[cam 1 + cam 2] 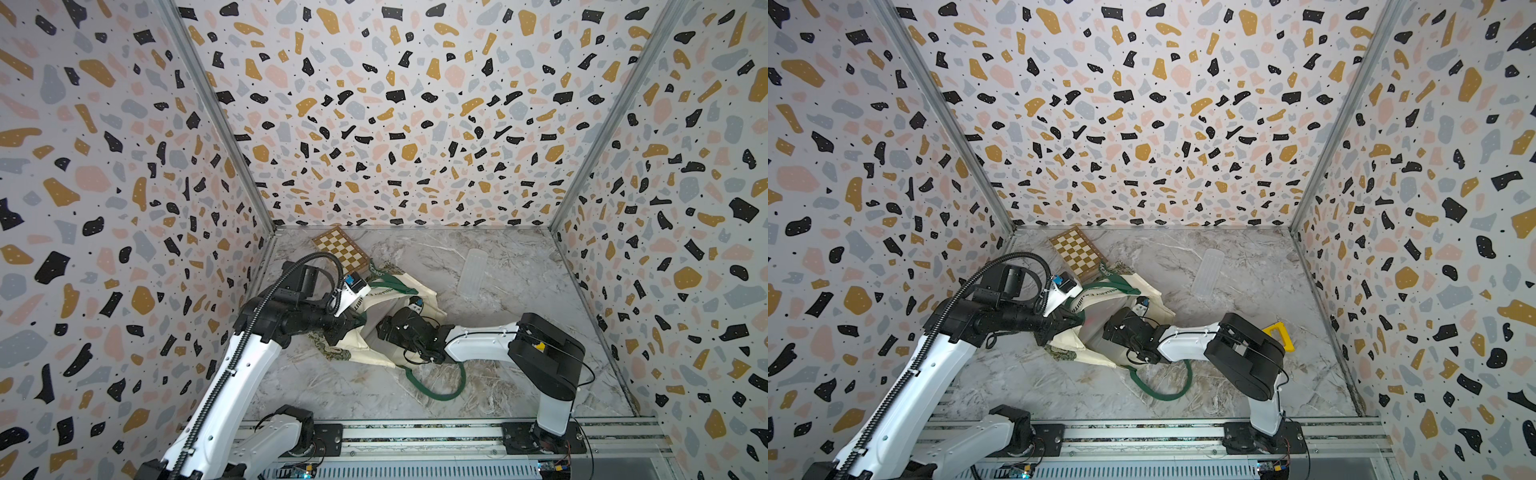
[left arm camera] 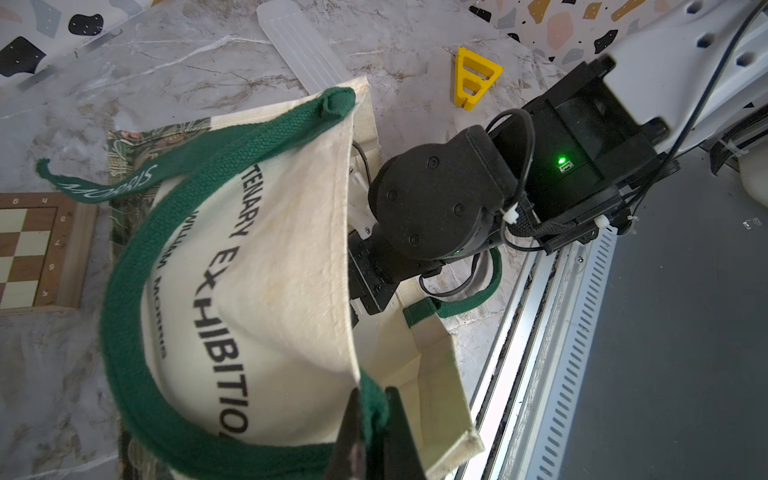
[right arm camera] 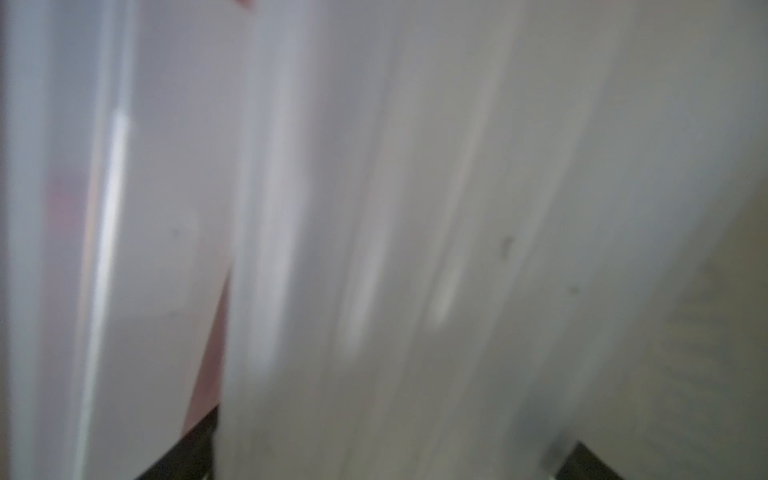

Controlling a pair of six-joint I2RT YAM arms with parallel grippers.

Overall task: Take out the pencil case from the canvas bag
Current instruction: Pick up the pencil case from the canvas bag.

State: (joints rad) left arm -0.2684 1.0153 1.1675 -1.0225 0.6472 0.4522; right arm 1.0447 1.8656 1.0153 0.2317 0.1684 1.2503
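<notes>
The cream canvas bag [image 1: 374, 353] [image 1: 1096, 353] lies on the marble table left of the middle. One side of it is lifted, so its mouth gapes. My left gripper [image 2: 374, 399] [image 1: 351, 328] is shut on the bag's dark green strap [image 2: 124, 316] at the rim and holds that side up. My right wrist [image 1: 409, 330] reaches into the mouth, with its fingers hidden in both top views. In the right wrist view a frosted, ribbed pencil case [image 3: 374, 249] fills the blurred picture. It lies between my right gripper's [image 3: 390, 453] widely spread black fingertips [image 3: 199, 449]. Whether they press it is unclear.
A wooden chessboard [image 1: 340, 251] lies at the back left, touching the bag. A translucent ribbed plastic piece [image 1: 473, 272] rests behind the bag. A yellow triangular piece [image 1: 1278, 334] sits behind the right arm. The bag's other green handle [image 1: 440, 386] loops towards the front rail [image 1: 415, 432].
</notes>
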